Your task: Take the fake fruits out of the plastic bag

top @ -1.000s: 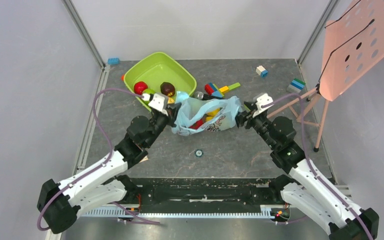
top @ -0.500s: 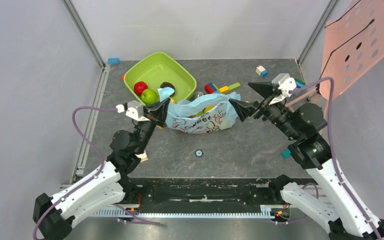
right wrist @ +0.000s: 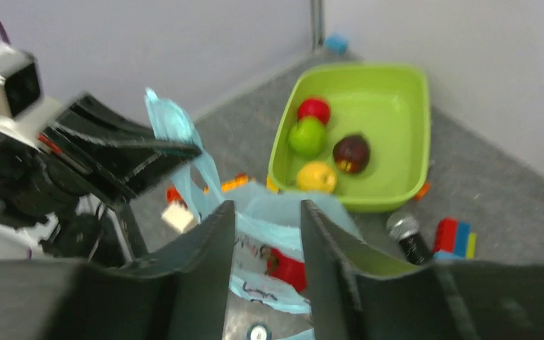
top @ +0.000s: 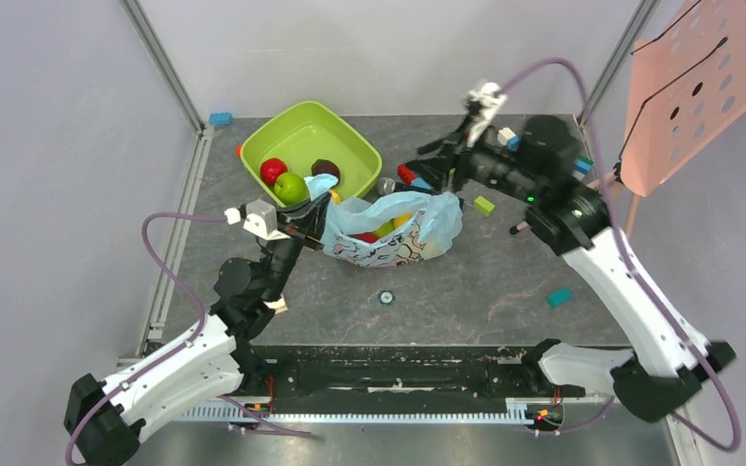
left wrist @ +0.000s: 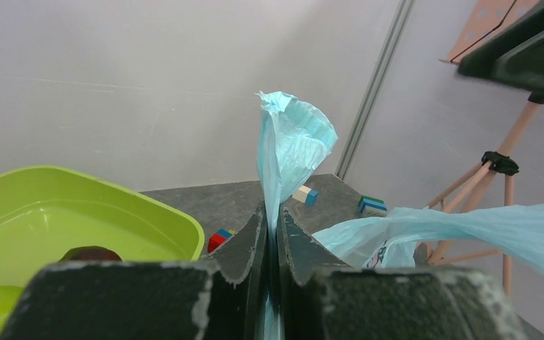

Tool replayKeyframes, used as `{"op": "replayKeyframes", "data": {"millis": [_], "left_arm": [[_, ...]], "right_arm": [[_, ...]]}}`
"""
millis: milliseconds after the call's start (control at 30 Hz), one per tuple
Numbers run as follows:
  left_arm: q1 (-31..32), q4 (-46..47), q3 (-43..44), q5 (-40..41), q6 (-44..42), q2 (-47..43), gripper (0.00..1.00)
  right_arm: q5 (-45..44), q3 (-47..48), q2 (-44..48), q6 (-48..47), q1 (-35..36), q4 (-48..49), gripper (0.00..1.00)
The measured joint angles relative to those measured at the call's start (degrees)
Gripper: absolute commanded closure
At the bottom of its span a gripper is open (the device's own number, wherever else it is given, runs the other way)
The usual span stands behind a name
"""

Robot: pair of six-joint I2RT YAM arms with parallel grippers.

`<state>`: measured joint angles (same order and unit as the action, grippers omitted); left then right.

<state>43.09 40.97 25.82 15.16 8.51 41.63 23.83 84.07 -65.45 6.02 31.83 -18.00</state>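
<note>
Grey tabletop [top: 466,282], left gripper [left wrist: 273,216] pinched tight on plastic bag [top: 389,233] handle, right gripper [right wrist: 267,209] hovered above, jaws apart, empty.

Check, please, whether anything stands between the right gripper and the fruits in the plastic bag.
Nothing solid: the right gripper hangs open above the plastic bag, whose handle the left gripper pinches up; a red fruit shows inside.

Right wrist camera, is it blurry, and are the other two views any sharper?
Right wrist view: soft all over, apparently motion blur; the green bowl and the fake fruits in it are smeared. Left wrist view: crisp on the plastic bag pinched in the left gripper, and the background is clear too. Top external view: sharp except for the motion-blurred right arm, and evenly lit, with no strong glare.
</note>
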Motion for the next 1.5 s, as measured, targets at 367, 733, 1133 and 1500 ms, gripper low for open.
{"op": "replayKeyframes", "data": {"millis": [367, 733, 1133, 1500], "left_arm": [[0.0, 3.1, -2.0, 0.1, 0.2, 0.6, 0.9], [0.0, 4.1, -2.0, 0.9, 0.2, 1.1, 0.9], [0.0, 4.6, -3.7, 2.8, 0.4, 0.4, 0.89], [0.0, 0.5, -7.3, 9.2, 2.4, -8.3, 0.89]], "right_arm": [[-11.4, 1.3, -16.2, -1.4, 16.2, -11.4, 0.82], [-22.8, -1.7, -19.8, -1.5, 17.7, -11.6, 0.84], [-35.7, -11.7, -20.8, 0.0, 17.8, -11.0, 0.81], [-50.9, -32.4, -6.2, 9.2, 17.8, -4.5, 0.72]]}}
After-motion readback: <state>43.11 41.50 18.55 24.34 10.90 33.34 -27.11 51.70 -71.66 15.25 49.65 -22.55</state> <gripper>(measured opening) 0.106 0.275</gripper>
